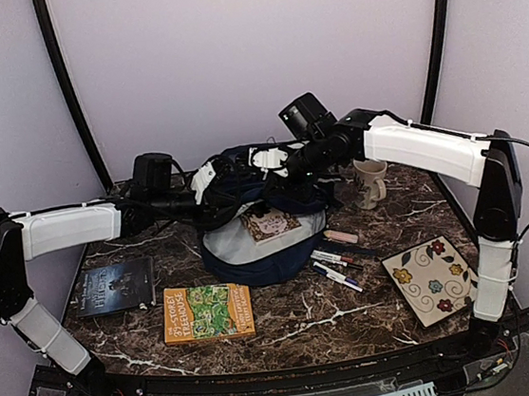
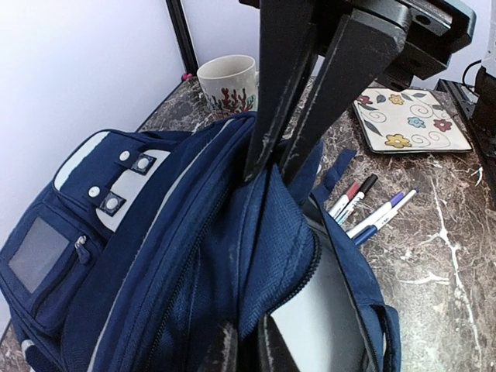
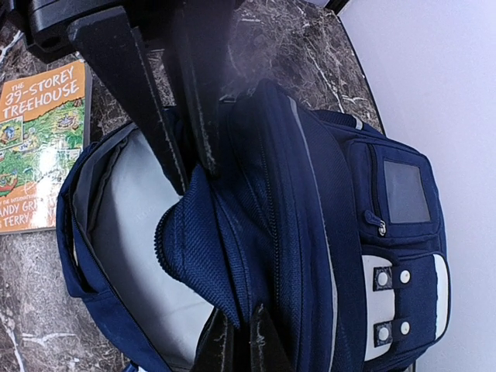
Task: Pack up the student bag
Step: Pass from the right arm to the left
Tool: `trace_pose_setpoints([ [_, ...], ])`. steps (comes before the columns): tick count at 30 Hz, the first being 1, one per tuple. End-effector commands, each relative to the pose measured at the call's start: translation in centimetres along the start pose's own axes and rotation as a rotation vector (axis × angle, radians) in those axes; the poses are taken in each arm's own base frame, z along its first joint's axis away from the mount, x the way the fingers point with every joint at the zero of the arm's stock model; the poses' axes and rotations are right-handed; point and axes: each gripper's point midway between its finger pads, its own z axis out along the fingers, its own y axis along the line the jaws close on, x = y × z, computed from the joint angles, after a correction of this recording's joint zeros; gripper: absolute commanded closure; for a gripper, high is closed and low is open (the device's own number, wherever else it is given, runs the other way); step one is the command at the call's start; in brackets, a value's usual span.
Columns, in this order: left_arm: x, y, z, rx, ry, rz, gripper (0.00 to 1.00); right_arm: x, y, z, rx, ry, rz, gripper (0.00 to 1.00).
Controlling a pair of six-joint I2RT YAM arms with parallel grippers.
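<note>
Left gripper [image 2: 271, 170] and right gripper [image 3: 198, 174] clamp the navy blue fabric backpack [image 1: 263, 265] open. One pale book [image 1: 269, 224] seems inside; orange paperback [image 1: 207, 312], dark book [image 1: 115, 287] and marker pens [image 1: 337, 264] wait unpacked.

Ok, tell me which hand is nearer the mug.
Right. The right hand pinches the student bag at its rim on the side facing the mug; the left hand pinches the rim on the bag's other side, farther from the mug.

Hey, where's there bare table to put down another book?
Largest bare patch of the table: the front strip between the 39-Storey Treehouse book and the floral plate. Crowded: right of the backpack, where markers lie, and back by the mug.
</note>
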Motion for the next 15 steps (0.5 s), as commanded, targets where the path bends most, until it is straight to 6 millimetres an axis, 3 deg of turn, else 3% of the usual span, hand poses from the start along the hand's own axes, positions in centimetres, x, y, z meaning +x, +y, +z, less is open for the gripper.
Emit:
trace_pose_setpoints([
  [1, -1.0, 0.0, -0.1, -0.017, -0.043, 0.008, 0.95, -4.4, -2.7, -4.2, 0.106, -0.155, -0.010, 1.00],
  [3, -1.2, 0.0, -0.1, -0.023, -0.060, -0.012, 1.00, -4.3, -2.6, -4.4, 0.106, -0.157, 0.004, 0.97],
  [7, -2.0, 0.7, -0.3, -0.061, -0.100, -0.098, 1.00, -4.5, -2.1, -5.8, 0.091, -0.166, 0.069, 0.79],
  [15, -3.5, 2.2, -0.5, -0.117, -0.171, -0.230, 1.00, -2.3, 6.2, -7.3, -0.218, -0.214, 0.251, 0.72],
])
